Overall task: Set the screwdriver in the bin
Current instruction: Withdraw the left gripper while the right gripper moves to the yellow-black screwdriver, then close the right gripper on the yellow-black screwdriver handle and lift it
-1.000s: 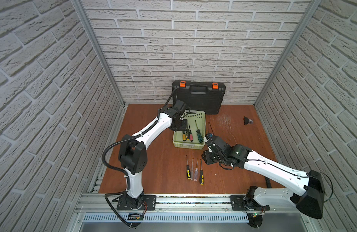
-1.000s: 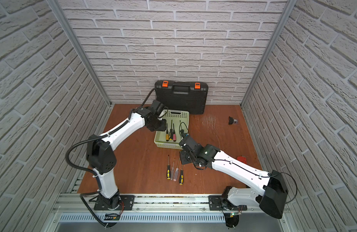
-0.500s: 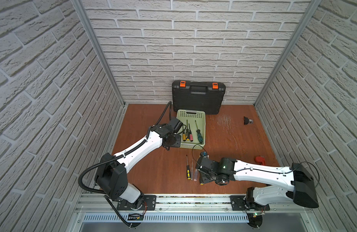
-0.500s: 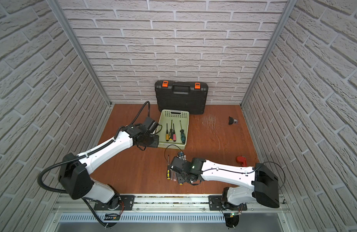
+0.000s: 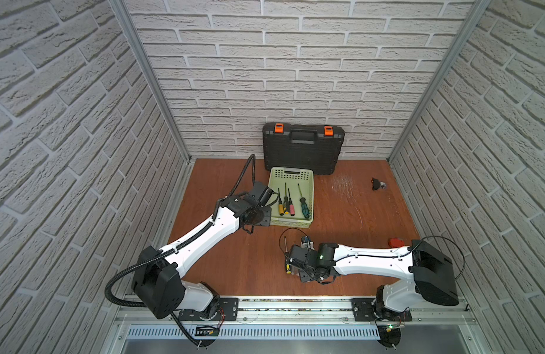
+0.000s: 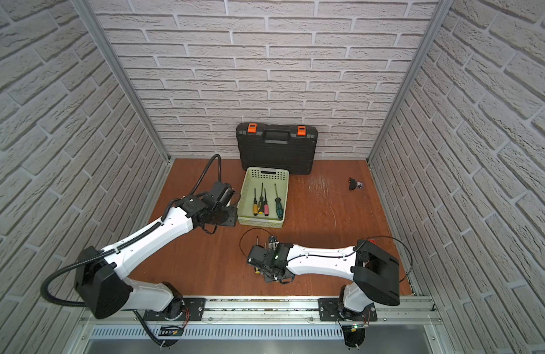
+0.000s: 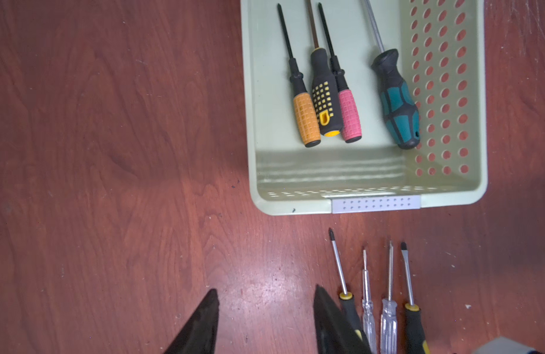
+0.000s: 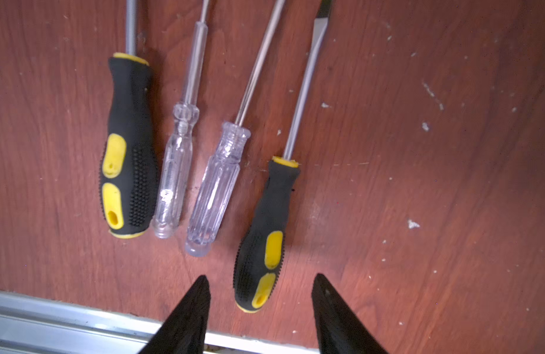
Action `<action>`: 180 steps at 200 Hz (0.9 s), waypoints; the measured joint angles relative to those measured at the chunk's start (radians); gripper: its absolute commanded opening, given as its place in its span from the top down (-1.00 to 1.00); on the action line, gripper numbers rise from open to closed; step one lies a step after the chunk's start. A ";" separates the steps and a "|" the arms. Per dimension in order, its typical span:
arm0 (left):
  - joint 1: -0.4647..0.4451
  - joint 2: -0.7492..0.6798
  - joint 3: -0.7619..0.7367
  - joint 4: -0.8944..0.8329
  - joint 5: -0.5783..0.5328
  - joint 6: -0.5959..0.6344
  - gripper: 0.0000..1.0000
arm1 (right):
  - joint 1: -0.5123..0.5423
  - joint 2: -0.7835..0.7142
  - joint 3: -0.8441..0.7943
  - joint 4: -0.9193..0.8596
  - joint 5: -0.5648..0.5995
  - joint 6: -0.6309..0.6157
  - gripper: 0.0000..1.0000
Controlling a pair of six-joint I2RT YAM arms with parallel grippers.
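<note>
Sits low over the brown surface [image 8: 418,184] with the right end effector [image 8: 261,277] spread apart, astride the butt of the black-and-yellow flat-blade screwdriver [image 8: 265,220], with a gap on each side of the handle. Grips nothing. Finds that screwdriver lying flat at one end of a row of four, next to a thick clear-handled one [image 8: 216,184], a thin clear-handled one [image 8: 173,171] and another black-and-yellow one [image 8: 127,153], close to the front rail [image 8: 50,321]. Holds the left end effector [image 7: 266,288] spread as well, empty, over bare surface beside the row's far end. Shows the pale green bin [image 5: 291,174] further back, before a black case [image 5: 303,147], with four screwdrivers [image 7: 324,98] inside.
</note>
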 measured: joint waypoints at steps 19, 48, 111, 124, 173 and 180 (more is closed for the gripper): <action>0.018 -0.027 -0.018 -0.002 -0.006 0.000 -0.05 | -0.013 0.001 -0.002 0.003 0.001 -0.001 -0.03; 0.034 -0.036 -0.020 -0.006 -0.013 0.001 -0.05 | -0.040 0.023 -0.020 0.038 -0.014 -0.008 0.06; 0.050 -0.036 -0.015 -0.019 -0.022 0.019 -0.06 | -0.063 0.095 -0.038 0.108 -0.061 -0.028 0.31; 0.053 -0.036 -0.015 -0.023 -0.024 0.021 -0.06 | -0.064 0.095 -0.038 0.115 -0.065 -0.032 0.40; 0.063 -0.037 -0.007 -0.045 -0.044 0.032 -0.07 | -0.065 0.090 -0.040 0.123 -0.073 -0.035 0.88; 0.068 -0.037 -0.004 -0.047 -0.047 0.035 -0.07 | -0.065 0.088 -0.040 0.122 -0.072 -0.035 0.89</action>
